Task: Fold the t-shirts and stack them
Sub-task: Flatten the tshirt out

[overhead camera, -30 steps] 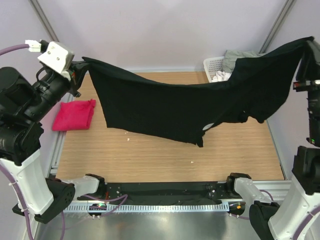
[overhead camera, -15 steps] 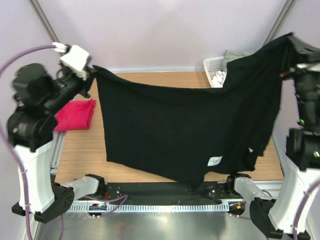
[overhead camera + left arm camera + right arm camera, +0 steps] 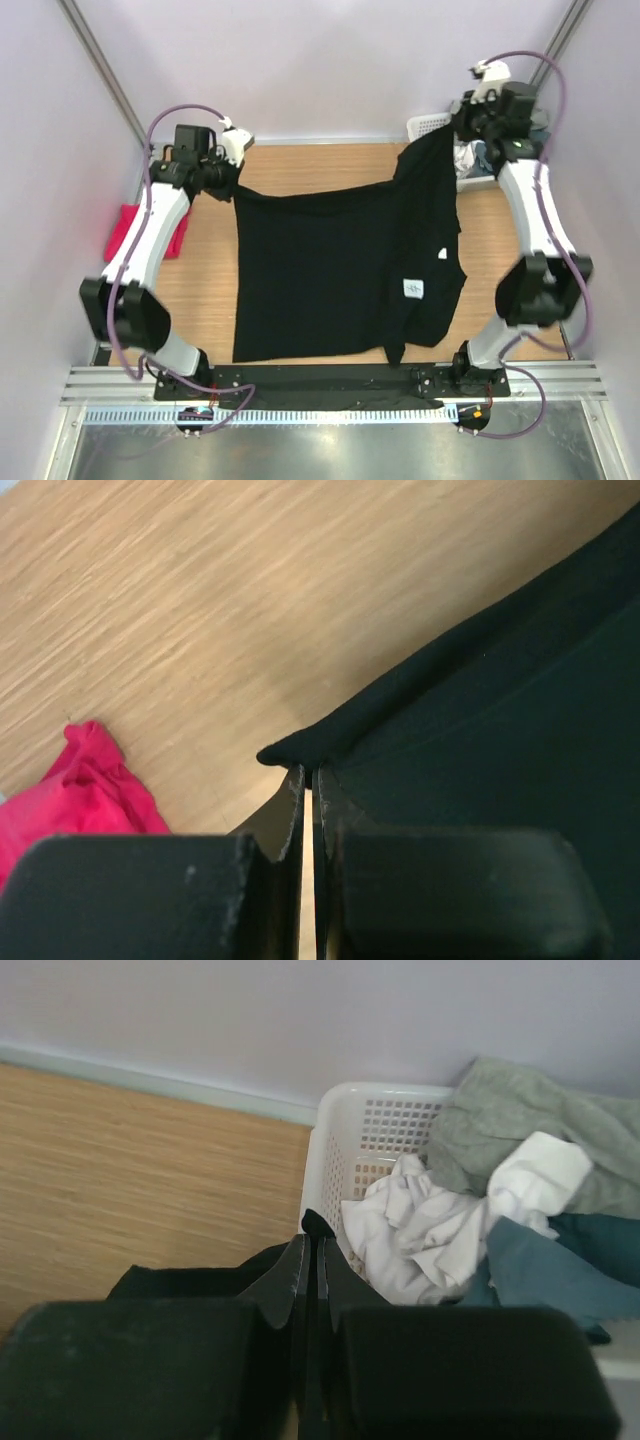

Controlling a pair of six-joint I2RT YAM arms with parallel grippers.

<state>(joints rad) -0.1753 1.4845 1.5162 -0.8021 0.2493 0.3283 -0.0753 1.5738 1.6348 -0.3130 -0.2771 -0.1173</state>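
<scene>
From above, the left gripper (image 3: 231, 188) and the right gripper (image 3: 451, 134) each pinch an upper corner of the black shirt (image 3: 320, 270), which spans the middle of the frame between them; its left part spreads smooth toward the lower edge of the table (image 3: 300, 165), while its right part hangs bunched and doubled over, with two small white tags showing; the pink shirt (image 3: 122, 228) lies at the left edge, partly hidden behind the left arm and well apart from the black one; the basket (image 3: 428, 124) sits in the upper right, just beside the right gripper. In the left wrist view the jaws are closed to a thin slit on a dark fold of cloth, the pink shirt at lower left. In the right wrist view the jaws are likewise nearly closed on a black corner, and the basket behind holds grey-green, white and teal laundry (image 3: 500, 1190). The step looks like laying the black shirt flat before folding; the next move probably calls for lowering both corners together and drawing the right side outward so the doubled cloth opens, then letting go. The surface is pale wood grain; lilac walls (image 3: 330, 60) and metal posts close the space, and a metal rail runs along the bottom.
</scene>
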